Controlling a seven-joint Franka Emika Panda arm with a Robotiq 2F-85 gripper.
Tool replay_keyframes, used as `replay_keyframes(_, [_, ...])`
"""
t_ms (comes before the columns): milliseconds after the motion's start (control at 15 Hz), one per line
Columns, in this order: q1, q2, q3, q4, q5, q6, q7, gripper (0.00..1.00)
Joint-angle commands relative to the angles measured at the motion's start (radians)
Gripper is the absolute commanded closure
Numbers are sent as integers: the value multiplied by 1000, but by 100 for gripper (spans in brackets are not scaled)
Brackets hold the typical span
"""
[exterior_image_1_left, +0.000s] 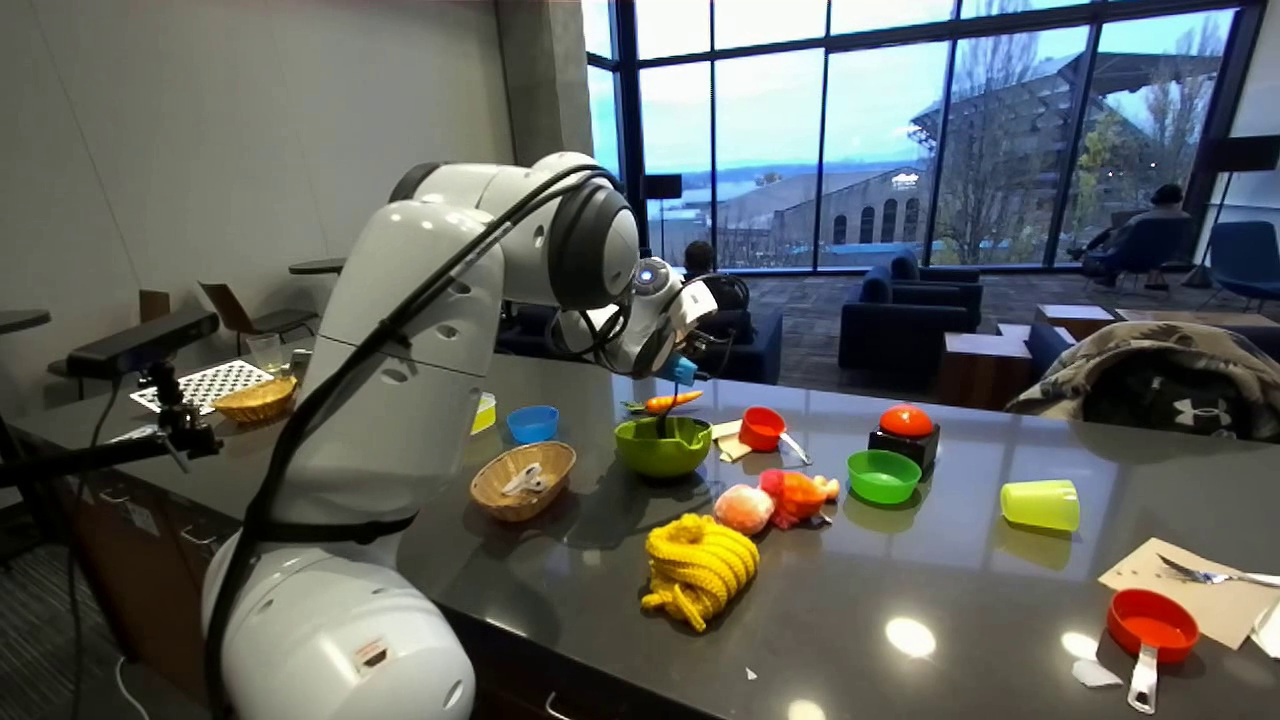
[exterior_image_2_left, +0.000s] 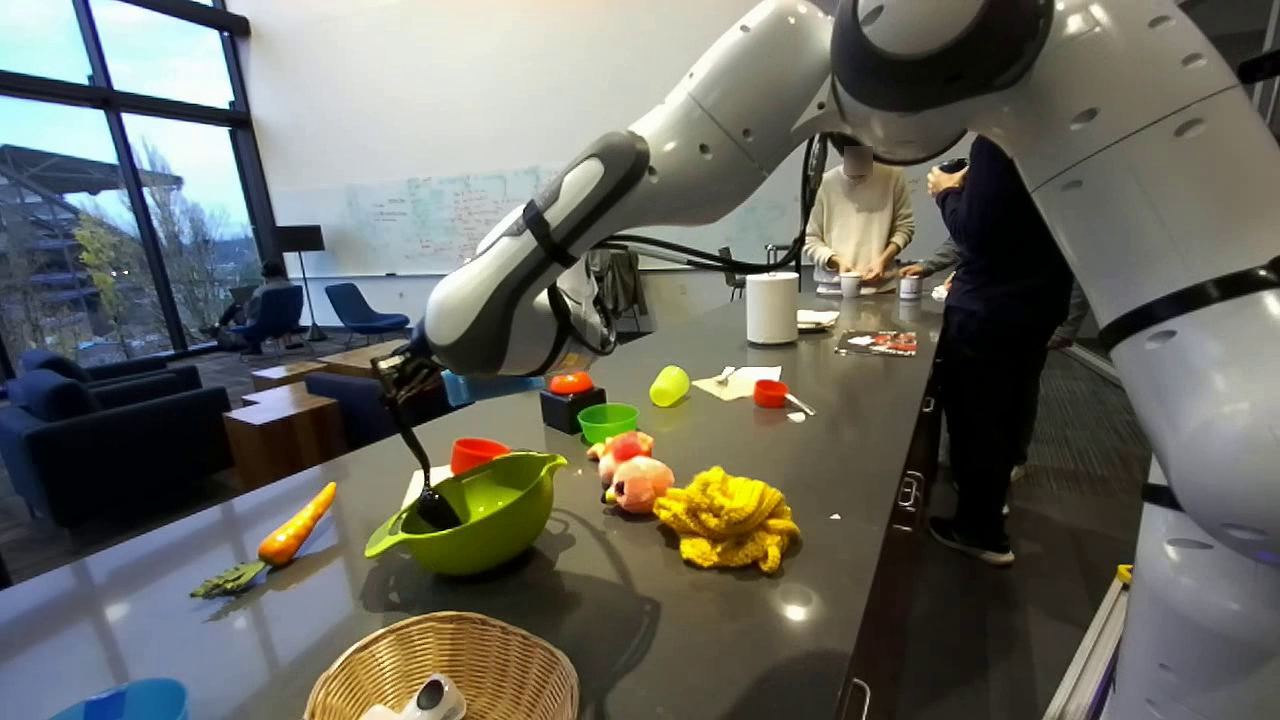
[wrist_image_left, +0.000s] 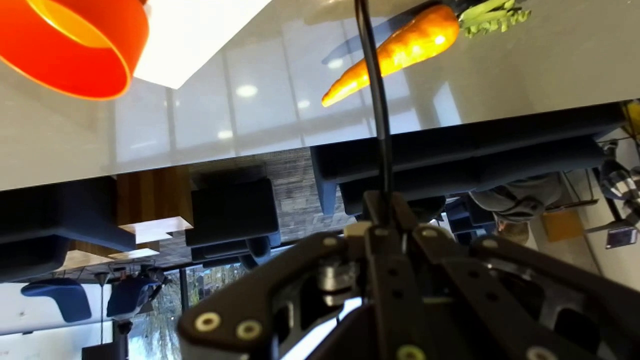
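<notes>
My gripper (wrist_image_left: 384, 202) is shut on the thin handle of a black spoon-like utensil (wrist_image_left: 375, 75), which runs away from the fingertips in the wrist view. The utensil's dark head (exterior_image_2_left: 437, 508) is down inside a green spouted bowl (exterior_image_2_left: 480, 545), its handle leaning slightly; whether it touches the bowl's inside I cannot tell. In an exterior view the same bowl (exterior_image_1_left: 660, 452) sits under the wrist. Close to it lie an orange toy carrot (wrist_image_left: 412, 40) with a leafy green top and a red measuring cup (wrist_image_left: 107, 60) beside a pale napkin (wrist_image_left: 195, 35).
Near the bowl are a wicker basket (exterior_image_1_left: 520, 500) with a white item, a blue cup (exterior_image_1_left: 533, 424), a plush toy (exterior_image_1_left: 790, 497) and a yellow knitted bundle (exterior_image_1_left: 700, 570). Farther along stand a green cup (exterior_image_1_left: 884, 477), a red button (exterior_image_1_left: 906, 422) and a yellow cup (exterior_image_1_left: 1040, 505).
</notes>
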Motion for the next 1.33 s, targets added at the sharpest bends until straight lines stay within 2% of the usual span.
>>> replay_keyframes(0, [-39, 65, 45, 99, -6, -5, -11, 99])
replay_keyframes(400, [-110, 99, 115, 161, -9, -4, -18, 99])
replay_keyframes(867, [-246, 31, 223, 96, 11, 32, 2, 99])
replay_keyframes(1267, [-348, -23, 288, 58, 12, 52, 9, 99])
